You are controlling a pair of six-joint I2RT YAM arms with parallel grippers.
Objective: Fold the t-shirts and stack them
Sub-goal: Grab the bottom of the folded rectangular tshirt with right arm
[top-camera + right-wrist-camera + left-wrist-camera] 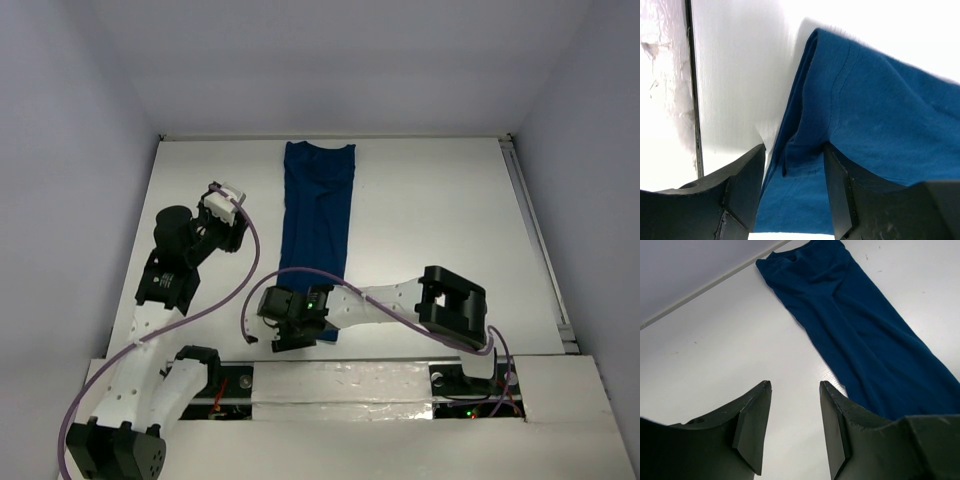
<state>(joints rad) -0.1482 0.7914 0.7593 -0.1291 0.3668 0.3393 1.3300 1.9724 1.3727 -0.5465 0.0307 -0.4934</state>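
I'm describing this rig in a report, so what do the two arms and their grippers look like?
The left arm and right arm have white shells joined by blocky black joints. A purple cable trails along each. A small green light glows near the right wrist. The left gripper and right gripper each have two dark, wedge-shaped fingers.

White table (440, 230): matte, faintly scuffed, beneath the right gripper (298, 338). Metal rail (538, 250): table edge, well right of that gripper. Taped white ledge (350, 382): just nearward of it. Pale wall (70, 150): left of the left gripper (228, 195).
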